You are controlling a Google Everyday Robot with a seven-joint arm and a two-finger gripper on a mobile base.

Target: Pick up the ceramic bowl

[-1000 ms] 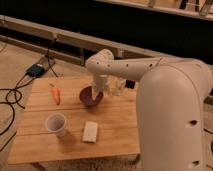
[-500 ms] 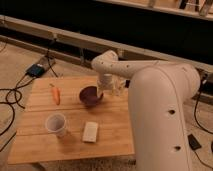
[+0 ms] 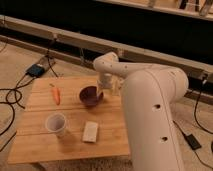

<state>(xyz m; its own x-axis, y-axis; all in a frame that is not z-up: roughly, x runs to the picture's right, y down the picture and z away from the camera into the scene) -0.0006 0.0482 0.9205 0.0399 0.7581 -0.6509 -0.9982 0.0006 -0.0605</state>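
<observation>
On the wooden table [image 3: 35, 140], the ceramic bowl [image 3: 90, 96] rests, not yet lifted; the gripper [image 3: 106, 89] hangs at its rim, and it is part open.

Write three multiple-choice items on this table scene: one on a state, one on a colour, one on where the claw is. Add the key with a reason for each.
1. The white cup is
A. lying on its side
B. turned upside down
C. standing upright

2. The ceramic bowl is
A. white
B. dark maroon
C. bright yellow

3. The claw is
A. at the bowl's rim, on the side away from the carrot
B. right above the carrot
C. over the white cup

Key:
1 C, since the cup's open mouth faces up.
2 B, since the bowl's rounded body shows dark maroon-purple, unlike the white cup.
3 A, since the claw sits at that rim, well apart from both the cup and the carrot.
</observation>
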